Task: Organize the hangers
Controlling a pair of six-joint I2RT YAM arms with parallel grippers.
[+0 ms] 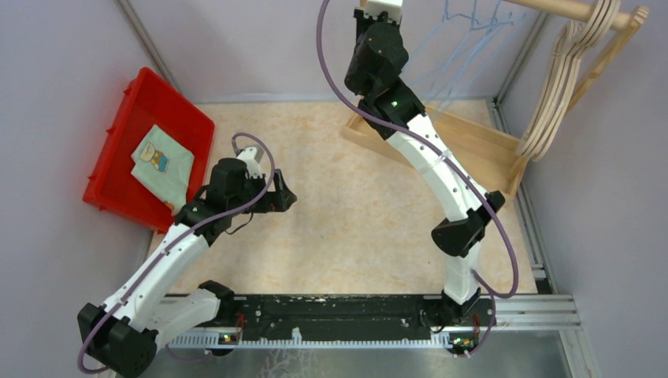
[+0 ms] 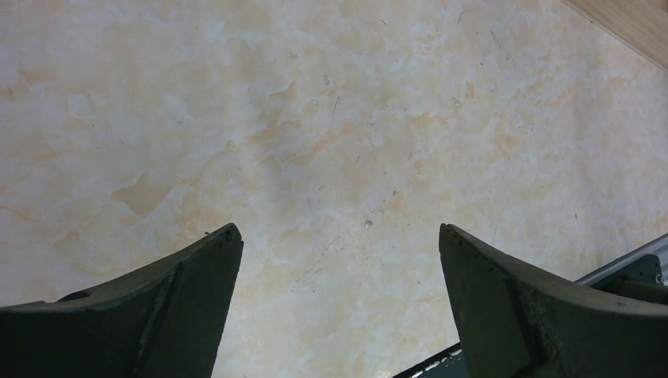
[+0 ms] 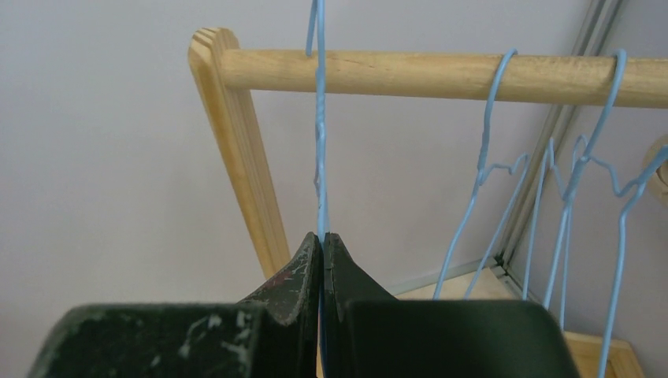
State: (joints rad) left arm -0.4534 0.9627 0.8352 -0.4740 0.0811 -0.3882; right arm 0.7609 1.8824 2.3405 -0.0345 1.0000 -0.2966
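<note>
Against the pale wall [image 3: 118, 157], a thin light-blue wire hanger [image 3: 320, 157], neck twisted, crosses the wooden rail [image 3: 410, 75] at 12 o'clock, pinched by the right gripper [image 3: 321, 239]; left gripper [image 2: 339, 230] spread.

One thin light-blue wire hanger [image 3: 319, 142] stands edge-on, crossing the round wooden rail [image 3: 410, 72] near its left end, with its twisted neck clamped between the jaws of the right gripper [image 3: 321, 240]. Other light-blue wire hangers [image 3: 482, 157] hang by their hooks further right along the rail. Thick beige wooden hangers [image 1: 561, 83] hang packed together at its right end.
</note>
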